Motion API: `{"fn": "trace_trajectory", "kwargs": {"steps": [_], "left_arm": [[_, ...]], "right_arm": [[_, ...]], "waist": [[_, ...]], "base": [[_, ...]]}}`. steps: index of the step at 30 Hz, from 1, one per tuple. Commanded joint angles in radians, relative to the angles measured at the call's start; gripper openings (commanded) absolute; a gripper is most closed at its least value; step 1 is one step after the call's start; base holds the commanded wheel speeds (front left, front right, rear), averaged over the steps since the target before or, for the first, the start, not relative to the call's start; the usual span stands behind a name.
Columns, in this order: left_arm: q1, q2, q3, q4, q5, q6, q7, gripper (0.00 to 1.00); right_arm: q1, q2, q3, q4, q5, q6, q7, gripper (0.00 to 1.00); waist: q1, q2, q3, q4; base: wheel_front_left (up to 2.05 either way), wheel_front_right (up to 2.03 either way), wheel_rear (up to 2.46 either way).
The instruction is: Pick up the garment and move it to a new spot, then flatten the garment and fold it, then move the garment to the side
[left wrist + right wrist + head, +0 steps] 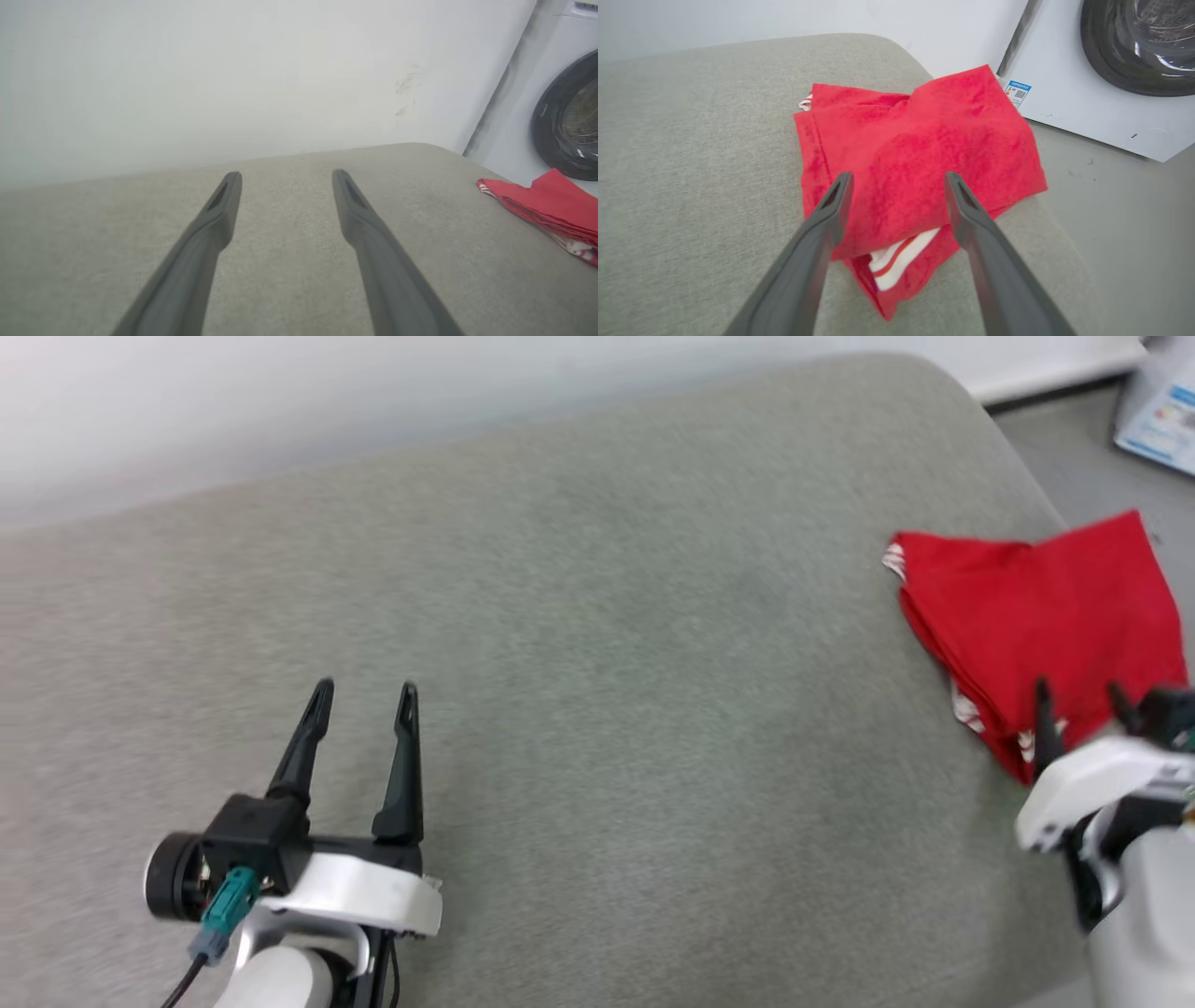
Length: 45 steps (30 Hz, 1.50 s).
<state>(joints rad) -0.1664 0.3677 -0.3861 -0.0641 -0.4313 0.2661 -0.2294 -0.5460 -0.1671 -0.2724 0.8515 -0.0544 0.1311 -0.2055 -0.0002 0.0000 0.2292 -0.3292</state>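
Both left claw (365, 686) and right claw (1076, 688) stand spread, empty; garment (915, 154) judged soft, light, limp, best pinched through all layers at its folded edge.

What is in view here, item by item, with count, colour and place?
shirt: one, red with red-and-white striped trim, folded, at the cushion's right edge
cushion: one, grey-green, under both grippers
wall: one, white, behind the cushion
washing machine: one, white with a dark round door, beyond the shirt
label: one, blue and white, on the machine's front
floor: grey, right of the cushion
left gripper: one, dark fingers, open, over bare cushion
right gripper: one, dark fingers, open, at the shirt's near edge
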Motion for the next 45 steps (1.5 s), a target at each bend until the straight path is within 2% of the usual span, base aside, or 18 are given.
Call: {"fn": "trace_trajectory", "kwargs": {"steps": [1, 8, 15, 20, 26, 34, 45], "left_arm": [[0.02, -0.004, 0.005, 0.008, -0.005, 0.008, -0.006, 1.0], [0.07, -0.016, 0.03, 0.055, -0.032, 0.012, -0.02, 1.0], [0.115, -0.021, 0.062, 0.099, -0.049, 0.018, -0.03, 1.0], [0.147, -0.018, 0.073, 0.111, -0.041, 0.013, -0.034, 1.0], [0.178, -0.017, 0.071, 0.126, -0.04, -0.001, -0.035, 1.0], [0.181, -0.023, 0.064, 0.157, -0.038, -0.021, -0.037, 1.0], [0.173, -0.03, 0.064, 0.179, -0.034, -0.034, -0.037, 1.0]], "right_arm": [[0.036, 0.016, 0.018, -0.025, 0.014, -0.001, 0.004, 1.0], [0.215, 0.074, 0.162, -0.272, 0.103, -0.001, 0.056, 1.0], [0.37, 0.096, 0.231, -0.546, 0.156, -0.001, 0.116, 1.0], [0.469, 0.105, 0.245, -0.718, 0.157, -0.001, 0.158, 1.0], [0.573, 0.115, 0.246, -0.881, 0.159, -0.001, 0.211, 1.0], [0.642, 0.118, 0.26, -0.98, 0.162, -0.001, 0.248, 1.0], [0.626, 0.119, 0.263, -0.986, 0.164, -0.001, 0.248, 1.0]], "waist": [[0.0002, 0.0, -0.058, 0.063], [0.0002, 0.0, -0.116, 0.167], [0.0002, 0.0, -0.182, 0.256], [0.0002, 0.0, -0.219, 0.279], [0.0002, 0.0, -0.245, 0.269], [0.0002, 0.0, -0.259, 0.257], [0.0002, 0.0, -0.256, 0.256]], "base": [[0.0, 0.0, 0.0], [0.0, 0.0, 0.0], [0.0, 0.0, 0.0], [0.0, 0.0, 0.0], [0.0, 0.0, 0.0], [0.0, 0.0, 0.0], [0.0, 0.0, 0.0]]}}
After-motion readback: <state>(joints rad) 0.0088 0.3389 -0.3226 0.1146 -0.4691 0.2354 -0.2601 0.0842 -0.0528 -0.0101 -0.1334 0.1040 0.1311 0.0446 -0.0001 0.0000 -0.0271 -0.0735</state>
